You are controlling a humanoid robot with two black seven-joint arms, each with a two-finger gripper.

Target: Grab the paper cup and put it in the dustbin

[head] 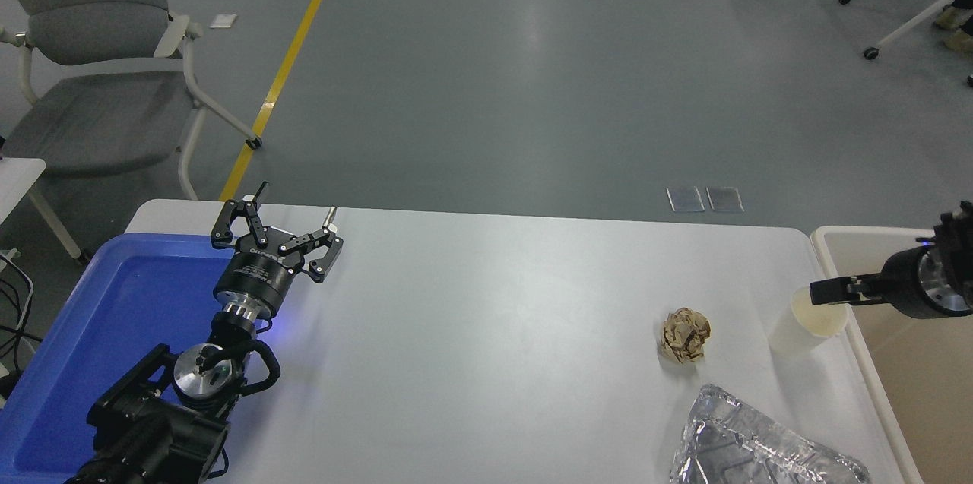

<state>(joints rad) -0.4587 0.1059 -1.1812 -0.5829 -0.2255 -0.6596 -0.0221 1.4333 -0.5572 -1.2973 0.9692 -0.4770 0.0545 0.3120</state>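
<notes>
Black arms [152, 423] (silver joint discs)

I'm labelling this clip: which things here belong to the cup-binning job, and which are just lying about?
Job:
paper cup, upright on the table
dustbin, right of it
right gripper, at the cup's rim

Lying about:
crumpled brown paper ball
crinkled foil tray
blue plastic tray
left gripper, parked, open

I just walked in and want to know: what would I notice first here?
Probably the big black left claw, spread open over the blue tray at the table's left. On the right, the other claw pokes in over the paper cup, right beside the dustbin.
</notes>
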